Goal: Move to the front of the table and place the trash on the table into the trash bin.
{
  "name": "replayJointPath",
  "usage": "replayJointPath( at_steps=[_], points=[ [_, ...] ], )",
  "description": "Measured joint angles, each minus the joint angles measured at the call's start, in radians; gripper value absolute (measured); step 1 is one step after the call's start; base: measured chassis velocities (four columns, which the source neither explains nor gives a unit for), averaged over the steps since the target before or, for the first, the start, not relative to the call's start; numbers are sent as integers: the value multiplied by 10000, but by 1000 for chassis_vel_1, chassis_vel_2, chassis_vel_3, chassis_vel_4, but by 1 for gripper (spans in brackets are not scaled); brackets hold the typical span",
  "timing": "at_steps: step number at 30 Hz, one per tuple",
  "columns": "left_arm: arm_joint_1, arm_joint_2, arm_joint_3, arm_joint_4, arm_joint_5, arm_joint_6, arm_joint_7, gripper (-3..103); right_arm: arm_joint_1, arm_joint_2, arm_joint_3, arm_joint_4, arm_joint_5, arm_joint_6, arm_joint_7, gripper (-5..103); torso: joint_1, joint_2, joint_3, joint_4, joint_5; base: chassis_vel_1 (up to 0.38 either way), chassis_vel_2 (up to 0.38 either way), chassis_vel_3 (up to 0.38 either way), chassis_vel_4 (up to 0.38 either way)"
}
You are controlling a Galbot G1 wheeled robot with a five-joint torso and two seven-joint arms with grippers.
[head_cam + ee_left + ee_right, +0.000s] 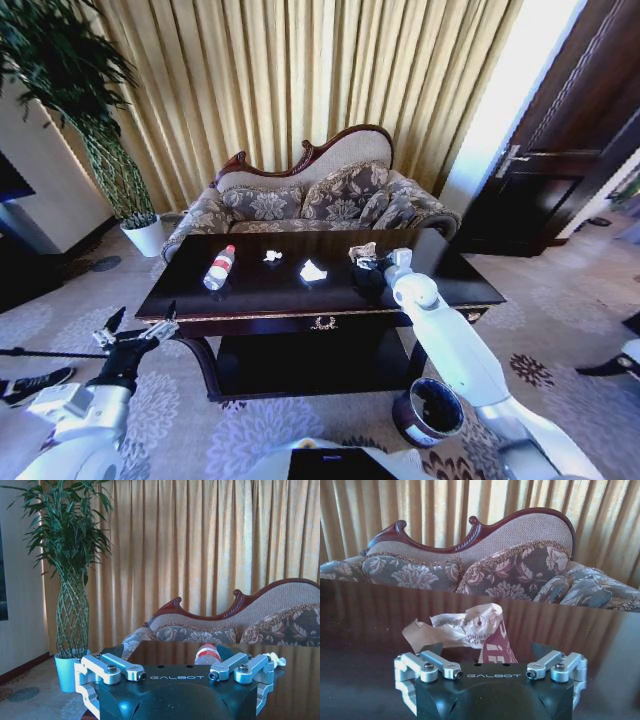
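My right gripper hides part of a crumpled wrapper between its wide-open fingers. My left gripper, also spread wide, hangs off the glossy table at eight o'clock. Bottle lies on the table at ten; bin at five, on patterned carpet.

Right arm stretched forward, elbow bent, right claw low with fingers spread wide; left arm held low at the robot's left side, left claw open, fingers apart, pointing forward.
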State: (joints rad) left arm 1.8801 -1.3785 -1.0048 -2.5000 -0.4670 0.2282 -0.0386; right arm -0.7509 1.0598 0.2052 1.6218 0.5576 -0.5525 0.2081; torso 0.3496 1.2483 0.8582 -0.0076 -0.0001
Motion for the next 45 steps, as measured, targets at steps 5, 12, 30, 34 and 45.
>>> replayJointPath(
  at_steps=[5,12,30,34,45],
  points=[
    [-11,-21,3,0,-1,-35,0,100,-29,21,31,-18,-18,-3,39,83,0,0,0,1,-1,0,0,0,0],
    [-19,-32,34,0,-1,-53,2,100,-176,22,195,5,-57,28,54,54,0,0,0,0,0,0,0,0,0],
    [-7,-57,133,0,22,-59,30,100,-512,-30,522,272,-13,233,30,1,0,0,0,1,0,0,0,0,0],
    [4,-50,112,0,22,-65,35,100,-637,0,706,497,301,789,-2,0,0,0,0,1,0,0,0,0,0],
    [-201,77,77,1,-71,-75,40,100,-2312,-314,2115,3037,990,1673,-625,0,0,1,-1,2,-4,0,0,0,0]
  ],
)
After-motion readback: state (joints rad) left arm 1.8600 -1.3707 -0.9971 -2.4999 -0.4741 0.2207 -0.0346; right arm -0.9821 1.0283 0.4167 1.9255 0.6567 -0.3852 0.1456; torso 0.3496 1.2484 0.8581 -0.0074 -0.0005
